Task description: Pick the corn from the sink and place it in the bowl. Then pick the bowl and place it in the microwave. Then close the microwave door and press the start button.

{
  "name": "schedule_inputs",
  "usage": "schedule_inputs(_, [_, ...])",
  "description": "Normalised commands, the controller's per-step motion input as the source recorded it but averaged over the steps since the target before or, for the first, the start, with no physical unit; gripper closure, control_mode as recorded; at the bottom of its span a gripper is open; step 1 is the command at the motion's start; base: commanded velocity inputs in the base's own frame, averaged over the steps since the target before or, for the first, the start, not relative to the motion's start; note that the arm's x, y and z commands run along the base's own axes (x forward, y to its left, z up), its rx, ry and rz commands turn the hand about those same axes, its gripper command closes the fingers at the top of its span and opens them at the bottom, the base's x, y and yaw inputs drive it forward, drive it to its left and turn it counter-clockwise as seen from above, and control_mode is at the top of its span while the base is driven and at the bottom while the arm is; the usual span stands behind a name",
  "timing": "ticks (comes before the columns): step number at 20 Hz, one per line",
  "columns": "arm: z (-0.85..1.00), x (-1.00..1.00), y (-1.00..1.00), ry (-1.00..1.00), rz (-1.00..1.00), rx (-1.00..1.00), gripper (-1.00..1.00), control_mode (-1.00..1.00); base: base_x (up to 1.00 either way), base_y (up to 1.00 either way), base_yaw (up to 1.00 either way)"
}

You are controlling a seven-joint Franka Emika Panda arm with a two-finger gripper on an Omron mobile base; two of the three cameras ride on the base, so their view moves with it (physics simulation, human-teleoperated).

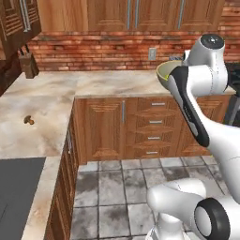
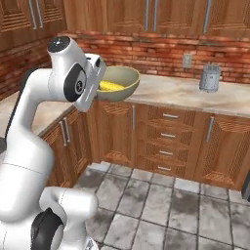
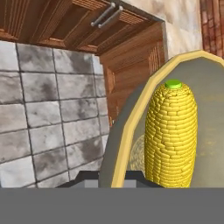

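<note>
Item one, the bowl (image 2: 118, 84): yellow-green rim, pale inside, carried in the air at the end of your arm, above the tiled floor (image 2: 161, 205) and in front of the wooden base cabinets (image 2: 166, 136), level with the worktop (image 2: 195, 95) edge. Item two, the corn (image 3: 171, 133): yellow cob with a green tip, lying inside the bowl against its wall; you see it from the right base view as a yellow patch in the bowl. Item three, the fingers (image 3: 114, 177): nearly closed, pinching the bowl's rim, their tips set either side of the wall at the bottom of the hand view. Item four, a grey metal canister (image 2: 210, 78) standing on the worktop by the brick wall (image 2: 161, 53). Item five, a small brown mushroom-like object (image 1: 29, 120) on the left worktop. Item six, a knife block (image 1: 28, 63) in the far corner.
</note>
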Motion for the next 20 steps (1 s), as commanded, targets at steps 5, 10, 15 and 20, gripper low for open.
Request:
schedule_inputs(5, [0.00,0.00,0.00,0.00,0.00,0.00,1.00,1.00,-0.25,-0.01,-0.66])
schedule_inputs(10, [0.00,0.00,0.00,0.00,0.00,0.00,1.00,1.00,-0.02,0.00,-0.66])
schedule_inputs(15, [0.00,0.00,0.00,0.00,0.00,0.00,1.00,1.00,0.00,-0.05,-0.66])
schedule_inputs(20, [0.00,0.00,0.00,0.00,0.00,0.00,1.00,1.00,0.00,-0.11,-0.64])
